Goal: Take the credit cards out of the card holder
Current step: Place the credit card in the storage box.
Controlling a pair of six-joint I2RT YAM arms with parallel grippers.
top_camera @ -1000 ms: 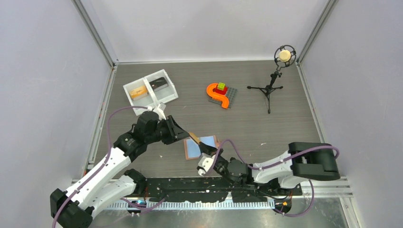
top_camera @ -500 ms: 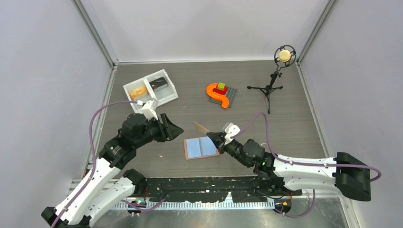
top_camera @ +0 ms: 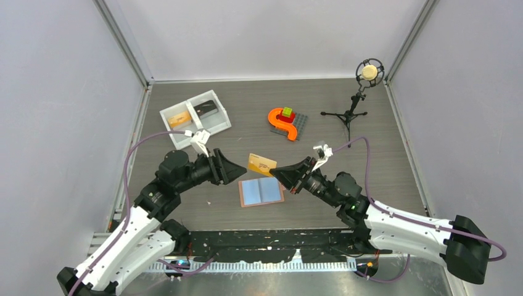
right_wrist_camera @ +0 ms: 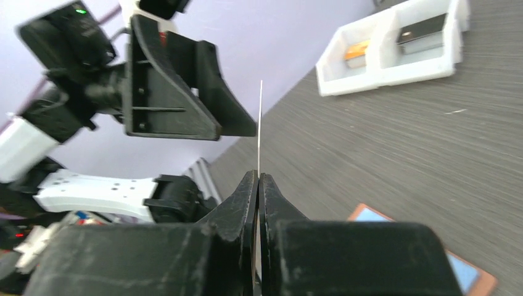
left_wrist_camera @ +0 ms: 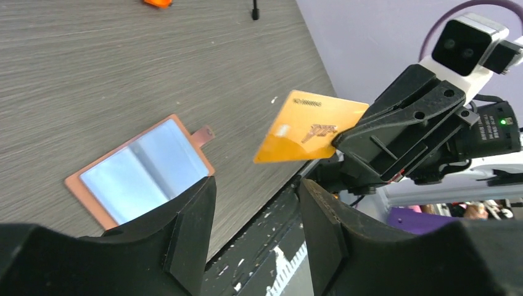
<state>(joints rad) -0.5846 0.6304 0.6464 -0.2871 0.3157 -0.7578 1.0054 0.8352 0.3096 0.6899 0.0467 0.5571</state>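
The card holder point(top_camera: 261, 192) lies spread open on the table, its light blue pockets up and its salmon rim showing; the left wrist view shows it too point(left_wrist_camera: 139, 172). My right gripper point(top_camera: 275, 171) is shut on an orange-gold credit card point(top_camera: 261, 164), held in the air above the holder's far edge. That card point(left_wrist_camera: 308, 126) faces the left wrist camera and appears edge-on point(right_wrist_camera: 260, 123) in the right wrist view. My left gripper point(top_camera: 240, 171) hovers just left of the card, open, with nothing between its fingers point(left_wrist_camera: 191, 228).
A white two-compartment tray point(top_camera: 213, 128) at the back left holds a dark card point(top_camera: 206, 108) and an orange item point(top_camera: 180, 119). An orange toy on a grey plate point(top_camera: 287, 122) and a microphone on a tripod point(top_camera: 354, 105) stand at the back.
My left gripper has opened and risen slightly. The right arm has lifted the orange-gold card higher above the holder.
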